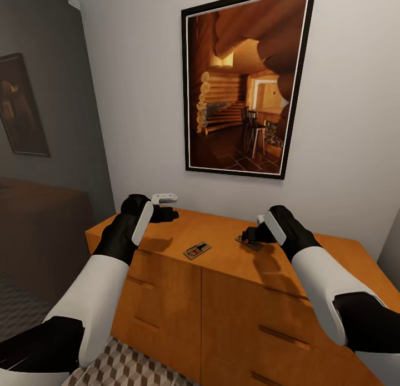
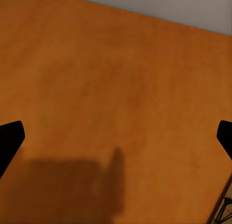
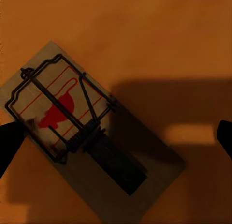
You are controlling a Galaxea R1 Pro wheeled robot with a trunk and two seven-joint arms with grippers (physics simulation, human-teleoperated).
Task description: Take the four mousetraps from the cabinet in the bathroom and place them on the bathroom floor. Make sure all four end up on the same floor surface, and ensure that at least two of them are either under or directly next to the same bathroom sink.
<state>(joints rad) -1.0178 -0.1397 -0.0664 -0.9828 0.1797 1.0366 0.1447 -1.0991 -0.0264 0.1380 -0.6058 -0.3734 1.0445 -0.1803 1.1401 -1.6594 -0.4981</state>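
Head view: both arms reach over the orange-brown cabinet top. One mousetrap lies flat near the front edge, mid-top; a second mousetrap lies further back, directly under the right gripper. Right wrist view: that trap sits askew between the fingertips, jaws spread wide, not touching it. Left gripper hovers near the top's back edge, jaws wide, over bare wood. Cube-pattern floor below.
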